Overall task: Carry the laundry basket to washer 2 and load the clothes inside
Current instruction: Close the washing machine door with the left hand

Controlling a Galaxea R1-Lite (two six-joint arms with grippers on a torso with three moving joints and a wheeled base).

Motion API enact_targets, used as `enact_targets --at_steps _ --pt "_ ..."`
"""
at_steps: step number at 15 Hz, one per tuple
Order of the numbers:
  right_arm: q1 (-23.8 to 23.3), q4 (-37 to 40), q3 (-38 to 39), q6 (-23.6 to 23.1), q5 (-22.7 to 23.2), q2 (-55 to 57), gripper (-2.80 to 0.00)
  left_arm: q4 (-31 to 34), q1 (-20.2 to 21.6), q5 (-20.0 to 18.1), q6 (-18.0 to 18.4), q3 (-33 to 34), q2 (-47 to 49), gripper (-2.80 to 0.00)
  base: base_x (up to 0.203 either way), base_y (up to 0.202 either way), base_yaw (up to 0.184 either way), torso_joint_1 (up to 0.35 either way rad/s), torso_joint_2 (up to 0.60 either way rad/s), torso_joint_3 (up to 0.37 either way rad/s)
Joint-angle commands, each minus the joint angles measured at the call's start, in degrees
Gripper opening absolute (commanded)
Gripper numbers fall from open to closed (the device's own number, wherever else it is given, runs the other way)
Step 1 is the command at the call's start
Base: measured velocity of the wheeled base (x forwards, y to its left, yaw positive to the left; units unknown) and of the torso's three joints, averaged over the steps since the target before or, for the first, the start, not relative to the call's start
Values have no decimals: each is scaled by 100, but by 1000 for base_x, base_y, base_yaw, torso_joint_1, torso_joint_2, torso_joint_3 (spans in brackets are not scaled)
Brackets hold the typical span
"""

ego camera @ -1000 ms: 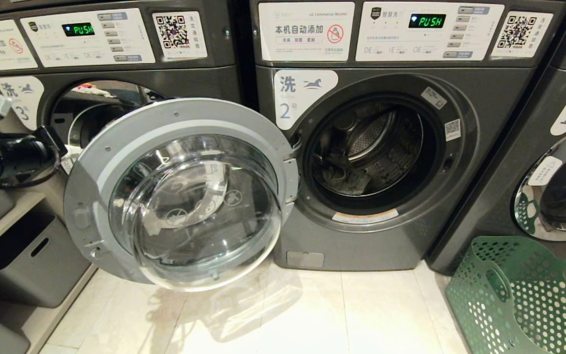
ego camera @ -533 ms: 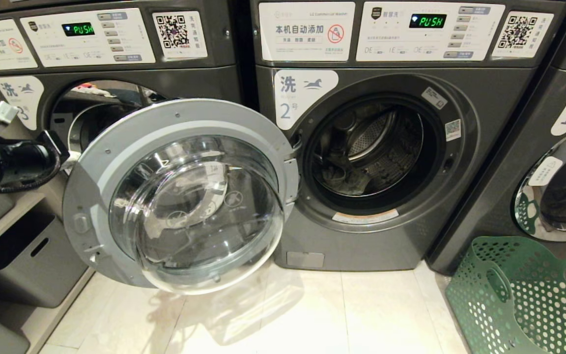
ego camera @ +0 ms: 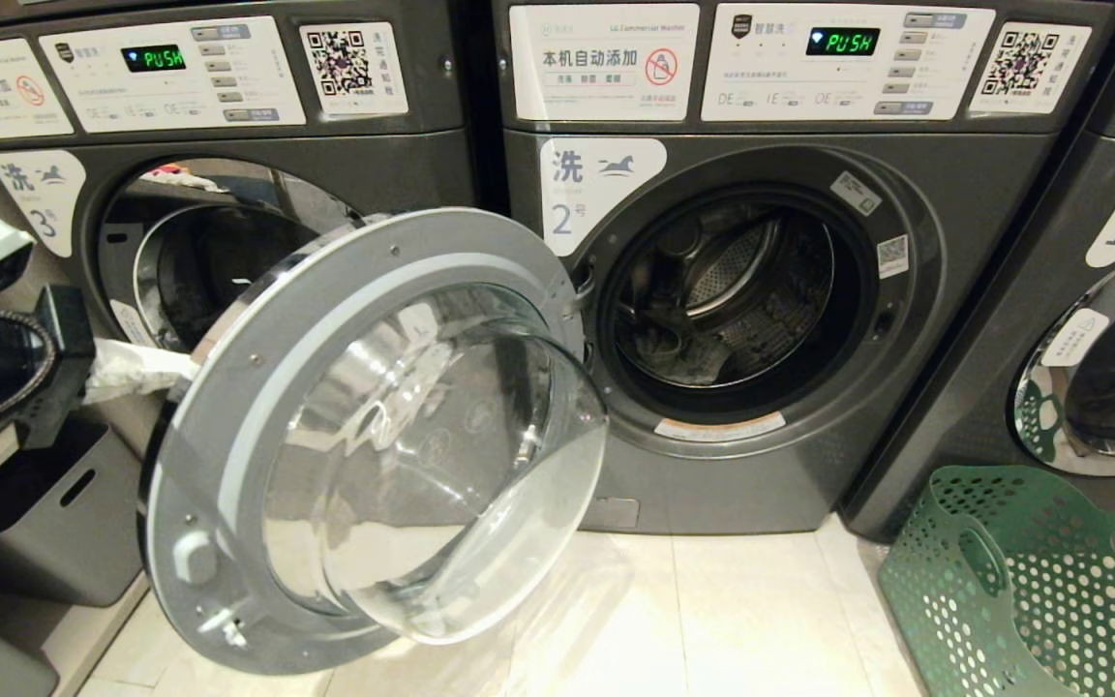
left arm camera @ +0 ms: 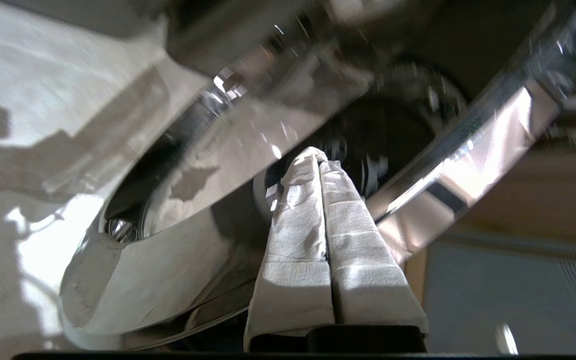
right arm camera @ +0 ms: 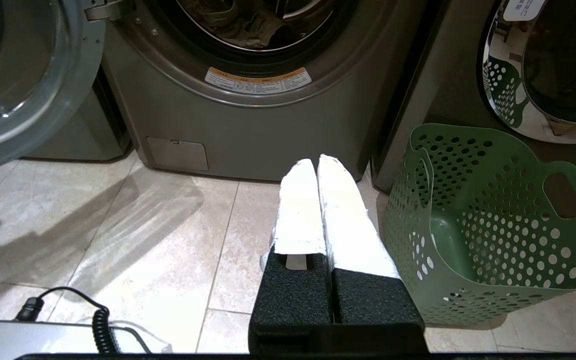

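Now empty green laundry basket (right arm camera: 488, 220)

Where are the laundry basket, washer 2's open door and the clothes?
laundry basket (right arm camera: 488, 220): right wrist view, inner perforated wall.
washer 2's door (ego camera: 422, 436): head view, glass bowl.
clothes (right arm camera: 253, 22): right wrist view, fabric inside the drum.

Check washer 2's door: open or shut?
Open. The door of washer 2 hangs swung out on its hinge, leaving the drum mouth exposed, with clothes lying inside.
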Motion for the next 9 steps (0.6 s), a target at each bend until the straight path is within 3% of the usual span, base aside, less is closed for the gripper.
enact_targets --at_steps 1,3,5,7,9 --pt "-2 1 0 -1 2 9 -280 550 -775 -69 -14 385 -1241 -280 0 0 0 0 0 0" --pt "-2 1 0 -12 11 9 -280 1033 -1632 -82 -15 723 -2084 -280 0 0 0 0 0 0" --pt "-2 -7 0 -1 11 9 -280 1259 -1883 184 -53 996 -2718 -280 0 0 0 0 0 0" --pt "-2 -7 0 -19 11 9 -280 1248 -1872 1221 -189 1216 -3134 -280 0 0 0 0 0 0" --pt "-2 -7 0 -37 11 9 -280 1141 -1865 1748 -209 1368 -3516 -280 0 0 0 0 0 0"
